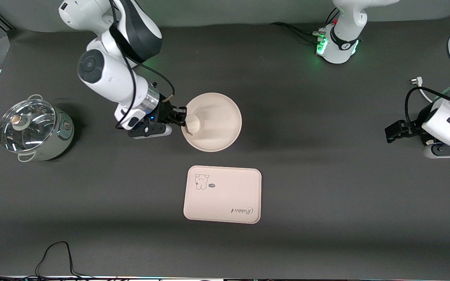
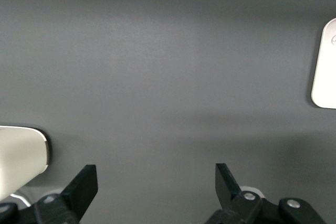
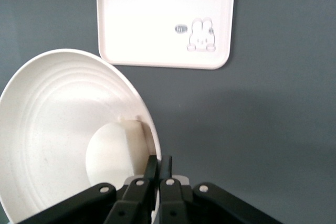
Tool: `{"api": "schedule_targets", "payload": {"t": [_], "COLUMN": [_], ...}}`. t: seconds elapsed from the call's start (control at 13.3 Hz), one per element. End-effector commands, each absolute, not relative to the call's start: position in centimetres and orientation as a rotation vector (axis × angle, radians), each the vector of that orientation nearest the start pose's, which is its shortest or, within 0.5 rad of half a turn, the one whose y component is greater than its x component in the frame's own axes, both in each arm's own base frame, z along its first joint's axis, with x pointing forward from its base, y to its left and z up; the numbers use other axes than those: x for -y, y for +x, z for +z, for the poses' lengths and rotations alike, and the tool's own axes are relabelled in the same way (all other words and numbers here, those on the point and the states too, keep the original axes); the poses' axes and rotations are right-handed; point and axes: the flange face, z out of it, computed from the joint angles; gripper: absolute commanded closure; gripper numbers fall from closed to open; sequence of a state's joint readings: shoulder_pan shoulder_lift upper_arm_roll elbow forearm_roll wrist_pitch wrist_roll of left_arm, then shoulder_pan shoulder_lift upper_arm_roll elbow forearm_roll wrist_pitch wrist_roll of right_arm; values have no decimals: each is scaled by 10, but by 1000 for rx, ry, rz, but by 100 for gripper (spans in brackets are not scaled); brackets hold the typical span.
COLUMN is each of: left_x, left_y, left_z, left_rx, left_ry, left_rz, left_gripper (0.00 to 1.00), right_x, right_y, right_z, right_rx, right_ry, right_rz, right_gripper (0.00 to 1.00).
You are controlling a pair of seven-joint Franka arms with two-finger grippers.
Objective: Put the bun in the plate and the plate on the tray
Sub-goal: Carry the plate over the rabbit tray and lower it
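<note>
Two steps in the task; first looks done, second in hand. Bun (image 1: 193, 124) lying in plate (image 1: 217, 117), hard against the rim at the right arm's end. Right end effector (image 1: 181, 117) pinched shut on that same rim, fingers (image 3: 157, 169) pressed together over the edge. Plate tipped, gripped edge seemingly raised, so lift probably under way. Tray (image 1: 222, 194) flat on counter (image 1: 326, 175), nearer the front camera than plate, apart from it; long axis running between the two arms' ends, bear drawing toward the right arm's end. Next: carry plate over tray, keep level lest bun roll, lower centred, release. Left end effector (image 2: 156, 184) waiting with fingers spread, above bare counter at the left arm's end.
</note>
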State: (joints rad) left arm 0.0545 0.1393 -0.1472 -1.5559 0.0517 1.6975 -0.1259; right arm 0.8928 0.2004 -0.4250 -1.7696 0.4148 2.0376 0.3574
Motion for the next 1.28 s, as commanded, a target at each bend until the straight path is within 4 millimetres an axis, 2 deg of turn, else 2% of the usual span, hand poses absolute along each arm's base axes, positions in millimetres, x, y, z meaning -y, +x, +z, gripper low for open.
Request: {"api": "schedule_targets", "payload": {"t": [0.0,0.08,0.23,0.3,0.45,0.6,0.75,0.83,0.9,1.06,1.21], "left_x": [41,40,40,46,60,57,45,31,28,25,24], "left_y": [604,603,603,602,600,602,601,601,599,598,595], "left_z": [557,558,558,557,552,555,556,557,558,562,564], "left_rx": [61,75,111,118,341,386,138,51,-11,-147,-179], "left_ry": [-3116,-3116,-3115,-3112,-3061,-3085,-3138,-3143,-3137,-3123,-3112], "left_rz": [22,25,27,31,57,42,70,68,70,62,74], "left_gripper": [0,0,0,0,0,0,0,0,0,0,0], "right_x": [-338,-346,-350,-355,-351,-347,-344,-344,-348,-351,-350], "right_y": [610,628,660,669,686,693,692,691,685,680,678], "right_z": [444,434,397,377,344,295,254,238,220,201,189], "right_rx": [-131,-160,-175,-130,-167,-132,-174,-166,-142,-128,-115], "right_ry": [-2893,-2857,-2860,-2876,-2842,-2803,-2776,-2788,-2796,-2798,-2811], "right_rz": [36,33,15,5,-45,-57,-57,-84,-98,-96,-93], "right_gripper": [100,100,100,100,100,100,100,100,100,100,100]}}
